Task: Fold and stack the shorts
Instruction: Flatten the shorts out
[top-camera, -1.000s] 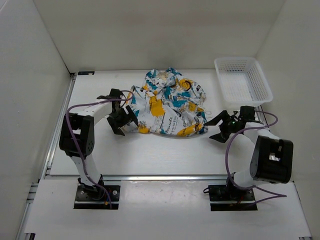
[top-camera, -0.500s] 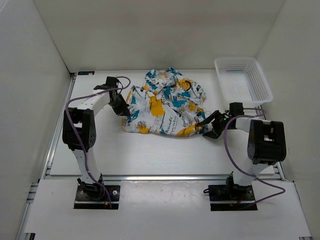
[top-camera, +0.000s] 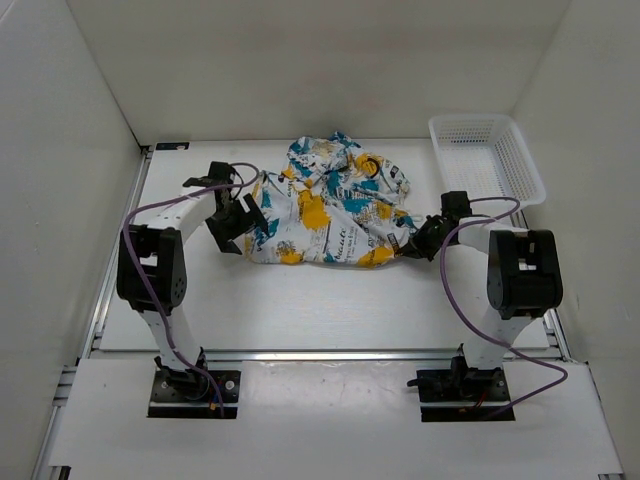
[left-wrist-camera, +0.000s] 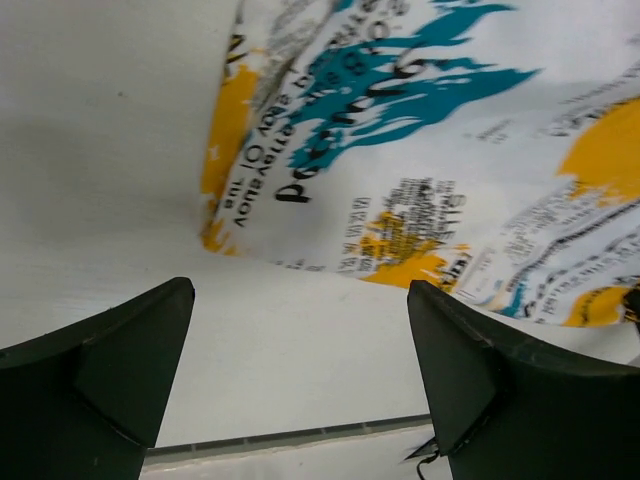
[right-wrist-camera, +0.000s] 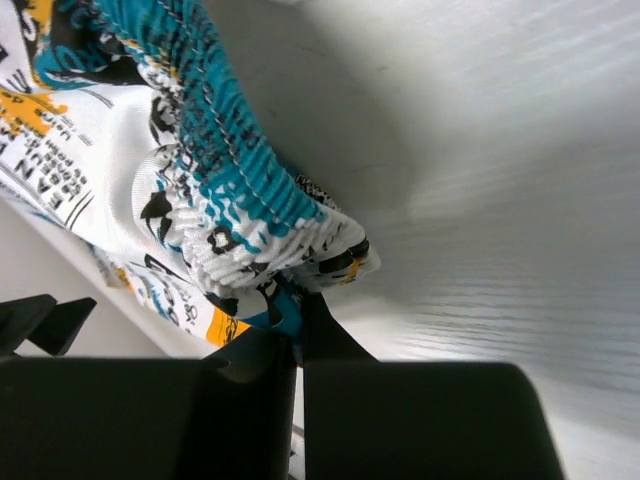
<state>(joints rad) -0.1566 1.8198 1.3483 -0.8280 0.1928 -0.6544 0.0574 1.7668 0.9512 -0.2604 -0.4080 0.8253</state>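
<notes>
The shorts (top-camera: 335, 210) lie crumpled at the back middle of the table, white with yellow-orange, teal and black print. My left gripper (top-camera: 236, 222) is at their left edge, open. In the left wrist view its gripper (left-wrist-camera: 300, 335) has only bare table between the fingers, and the shorts (left-wrist-camera: 450, 150) lie just beyond the tips. My right gripper (top-camera: 413, 244) is at the shorts' right edge. In the right wrist view that gripper (right-wrist-camera: 298, 312) is shut on the ribbed teal hem of the shorts (right-wrist-camera: 190, 190).
A white lattice basket (top-camera: 487, 160) stands at the back right, just behind the right arm. White walls enclose the table on three sides. A metal rail (top-camera: 110, 270) runs along the left edge.
My right gripper has moved left to the shorts' right edge and shut on the fabric. My left gripper has shifted along the shorts' left edge and stands open.
</notes>
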